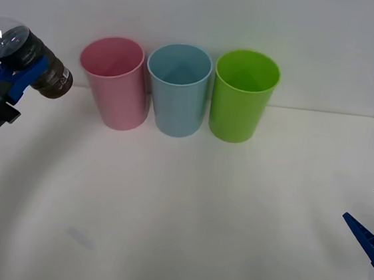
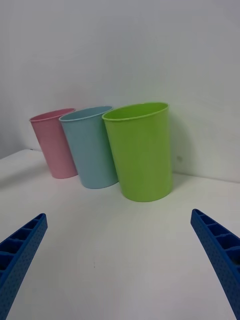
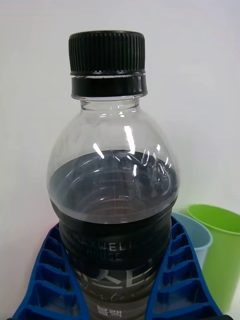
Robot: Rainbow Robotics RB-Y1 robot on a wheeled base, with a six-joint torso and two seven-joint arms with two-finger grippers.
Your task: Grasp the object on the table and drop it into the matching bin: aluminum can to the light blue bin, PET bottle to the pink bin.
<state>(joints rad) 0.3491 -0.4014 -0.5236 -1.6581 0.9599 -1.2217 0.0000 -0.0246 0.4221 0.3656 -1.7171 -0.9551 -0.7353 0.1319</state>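
Left of the pink bin (image 1: 115,82), left fingers (image 3: 176,272) clamp the black-capped, dark-bodied PET bottle (image 1: 28,56).

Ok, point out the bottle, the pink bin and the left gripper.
bottle (image 3: 112,200), left wrist view, dark middle of body.
pink bin (image 1: 115,95), front view, outer wall.
left gripper (image 1: 21,73), front view, between the fingers clamping the bottle.
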